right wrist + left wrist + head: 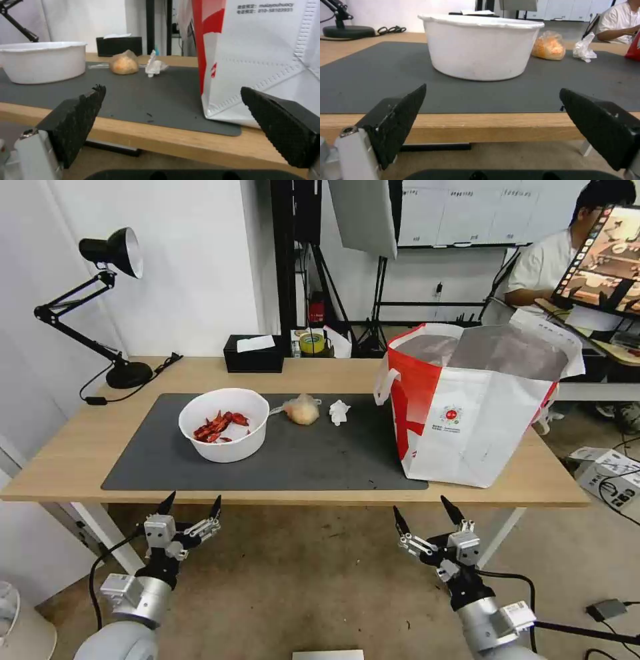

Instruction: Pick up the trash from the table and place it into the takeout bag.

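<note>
Both grippers, left gripper (191,505) and right gripper (428,511), are wide-jawed at lower frame, in front of the table (320,373); white bowl (225,424) centre-left, takeout bag (477,403) right.

bright, even indoor light, soft shadows, head view bowed at edges, wrist views slightly soft.

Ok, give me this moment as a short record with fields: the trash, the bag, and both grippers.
bowl: on mat, red shells inside
small bag: on mat, between bowl and tissue
tissue: on mat, crumpled
takeout bag: upright, mouth open, at table's right end
left gripper: open, in front of table edge
right gripper: open, in front of table edge
</note>
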`<state>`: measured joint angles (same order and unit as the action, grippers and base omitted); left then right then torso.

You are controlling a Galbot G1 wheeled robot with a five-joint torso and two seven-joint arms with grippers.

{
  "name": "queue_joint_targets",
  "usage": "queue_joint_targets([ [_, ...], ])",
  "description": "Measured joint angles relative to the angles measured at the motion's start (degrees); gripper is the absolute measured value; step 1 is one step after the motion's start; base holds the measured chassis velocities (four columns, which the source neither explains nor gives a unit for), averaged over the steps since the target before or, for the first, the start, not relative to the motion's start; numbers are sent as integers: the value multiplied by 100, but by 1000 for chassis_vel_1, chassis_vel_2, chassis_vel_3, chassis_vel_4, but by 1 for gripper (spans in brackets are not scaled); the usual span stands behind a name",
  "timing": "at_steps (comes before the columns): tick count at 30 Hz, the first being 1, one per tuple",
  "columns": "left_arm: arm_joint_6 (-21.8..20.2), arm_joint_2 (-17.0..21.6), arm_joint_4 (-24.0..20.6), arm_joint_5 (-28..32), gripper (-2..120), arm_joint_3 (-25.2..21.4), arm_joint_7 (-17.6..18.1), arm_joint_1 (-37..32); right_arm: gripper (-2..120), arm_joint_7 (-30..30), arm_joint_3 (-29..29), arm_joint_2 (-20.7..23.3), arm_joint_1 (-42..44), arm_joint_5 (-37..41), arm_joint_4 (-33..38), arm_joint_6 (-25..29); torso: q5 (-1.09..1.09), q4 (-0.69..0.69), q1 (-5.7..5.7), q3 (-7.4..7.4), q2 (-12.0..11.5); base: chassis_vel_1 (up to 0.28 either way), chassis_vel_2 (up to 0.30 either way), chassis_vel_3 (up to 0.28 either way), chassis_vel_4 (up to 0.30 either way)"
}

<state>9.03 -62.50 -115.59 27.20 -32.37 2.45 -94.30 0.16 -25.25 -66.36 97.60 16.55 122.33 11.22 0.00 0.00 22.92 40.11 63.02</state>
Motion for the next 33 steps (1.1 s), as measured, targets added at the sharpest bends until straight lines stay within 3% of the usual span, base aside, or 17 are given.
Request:
queue_joint_targets([
  [8, 2, -5, 0, 8, 100, 33, -1, 28, 100, 110, 328, 522, -629, 362, -63, -346, 1, 1, 0, 0, 0, 0, 0, 0, 0],
  [12, 3, -27, -16, 2, 100, 75, -1, 43, 100, 191, 714, 999, -1329, 634, -77, -720, 0, 2, 0, 1, 0, 0, 0, 0, 0],
  [20, -3, -38, -90, -2, 100, 137, 4, 89, 100, 240, 1184, 1545, -2041, 961, -13, -1325, 0, 1, 0, 1, 0, 0, 0, 0, 0],
  [33, -31, 29, -86, 96, 100, 103, 12, 102, 100, 531, 1920, 1804, -3205, 1450, -474, -1641, 0, 0, 0, 0, 0, 0, 0, 0, 0],
])
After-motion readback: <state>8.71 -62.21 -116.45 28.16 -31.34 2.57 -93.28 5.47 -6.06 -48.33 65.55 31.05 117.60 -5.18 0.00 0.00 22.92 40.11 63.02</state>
